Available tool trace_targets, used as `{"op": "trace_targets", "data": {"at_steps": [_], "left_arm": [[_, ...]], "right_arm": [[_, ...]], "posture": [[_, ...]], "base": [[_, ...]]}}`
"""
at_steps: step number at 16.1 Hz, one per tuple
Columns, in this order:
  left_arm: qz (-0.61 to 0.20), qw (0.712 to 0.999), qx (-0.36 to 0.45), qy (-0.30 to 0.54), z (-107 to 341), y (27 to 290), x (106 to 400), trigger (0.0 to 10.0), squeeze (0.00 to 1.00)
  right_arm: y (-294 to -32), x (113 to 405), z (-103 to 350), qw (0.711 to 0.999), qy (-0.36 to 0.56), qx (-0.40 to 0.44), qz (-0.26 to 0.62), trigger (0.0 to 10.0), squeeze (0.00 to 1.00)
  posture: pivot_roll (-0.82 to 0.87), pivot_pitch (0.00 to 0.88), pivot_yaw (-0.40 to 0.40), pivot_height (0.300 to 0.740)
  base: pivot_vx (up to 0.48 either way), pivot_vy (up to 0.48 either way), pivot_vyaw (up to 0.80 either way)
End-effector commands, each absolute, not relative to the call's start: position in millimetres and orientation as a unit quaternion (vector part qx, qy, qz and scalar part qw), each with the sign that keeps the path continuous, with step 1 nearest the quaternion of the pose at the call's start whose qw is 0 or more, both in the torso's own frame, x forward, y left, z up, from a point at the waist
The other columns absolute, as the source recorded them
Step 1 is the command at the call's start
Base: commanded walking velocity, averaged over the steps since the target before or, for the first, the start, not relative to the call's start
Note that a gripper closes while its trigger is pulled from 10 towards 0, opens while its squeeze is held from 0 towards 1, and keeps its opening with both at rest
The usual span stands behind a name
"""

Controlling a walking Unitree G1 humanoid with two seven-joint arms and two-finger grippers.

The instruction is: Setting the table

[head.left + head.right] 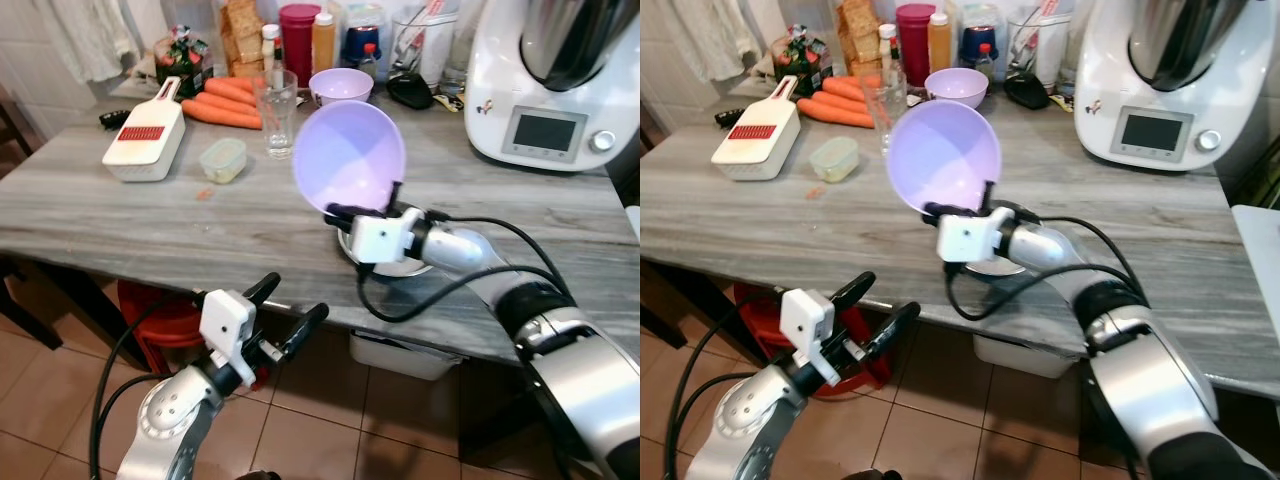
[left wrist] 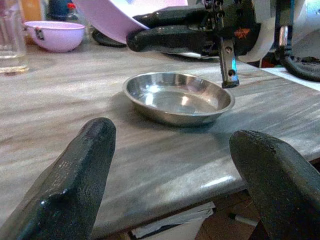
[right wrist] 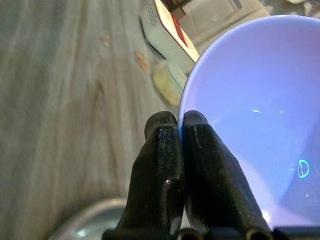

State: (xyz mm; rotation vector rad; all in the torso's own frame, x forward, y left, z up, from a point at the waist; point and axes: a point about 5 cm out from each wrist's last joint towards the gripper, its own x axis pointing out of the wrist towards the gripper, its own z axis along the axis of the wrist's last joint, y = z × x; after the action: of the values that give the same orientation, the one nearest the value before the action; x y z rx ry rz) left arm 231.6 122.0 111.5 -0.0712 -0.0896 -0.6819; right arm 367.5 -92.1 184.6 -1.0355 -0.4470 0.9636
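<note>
Right pincer clamping tilted lilac bowl, above steel dish

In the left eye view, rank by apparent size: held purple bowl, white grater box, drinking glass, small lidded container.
1. held purple bowl, though it is raised nearer the camera in the right gripper
2. white grater box
3. drinking glass
4. small lidded container

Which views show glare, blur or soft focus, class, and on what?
Left wrist view: the steel dish carries bright glints, and the left gripper's near fingers are soft. Right wrist view: small highlights sit inside the purple bowl, pinched at its rim by the right gripper; the countertop beyond is blurred. Left eye view: evenly lit, but blurred at the moving right gripper and held bowl.
</note>
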Motion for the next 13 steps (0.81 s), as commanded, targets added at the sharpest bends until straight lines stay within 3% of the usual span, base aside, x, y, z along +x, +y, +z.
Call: {"op": "trace_targets", "data": {"at_steps": [1,2,4,5,6,13], "left_arm": [[-0.330,0.942,-0.029,-0.044,115,125,230,10.0,0.00],[-0.331,0.942,-0.028,-0.042,116,127,226,10.0,0.00],[-0.336,0.941,-0.027,-0.037,117,128,222,10.0,0.00],[-0.338,0.940,-0.027,-0.035,117,128,221,10.0,0.00],[-0.339,0.940,-0.025,-0.033,118,130,219,10.0,0.00],[-0.332,0.943,-0.021,-0.030,121,132,221,10.0,0.00]], "right_arm": [[-92,372,188,0.751,-0.189,-0.461,0.433,1.8,0.00],[-91,374,187,0.757,-0.177,-0.458,0.431,9.5,0.00],[-92,377,183,0.774,-0.149,-0.444,0.425,10.0,0.00],[-92,377,180,0.778,-0.140,-0.441,0.425,10.0,0.26],[-93,377,178,0.785,-0.131,-0.432,0.425,10.0,1.00],[-90,374,169,0.783,-0.123,-0.428,0.433,10.0,1.00]], "posture": [[0.08,0.116,0.006,0.740],[0.09,0.130,0.005,0.740],[0.10,0.144,0.008,0.740],[0.10,0.147,0.009,0.740],[0.11,0.152,0.015,0.740],[0.13,0.135,0.016,0.740]], "base": [[0.000,0.000,0.00],[0.000,0.000,0.00],[0.000,0.000,0.00],[0.000,0.000,0.00],[0.000,0.000,0.00],[0.000,0.000,0.00]]}}
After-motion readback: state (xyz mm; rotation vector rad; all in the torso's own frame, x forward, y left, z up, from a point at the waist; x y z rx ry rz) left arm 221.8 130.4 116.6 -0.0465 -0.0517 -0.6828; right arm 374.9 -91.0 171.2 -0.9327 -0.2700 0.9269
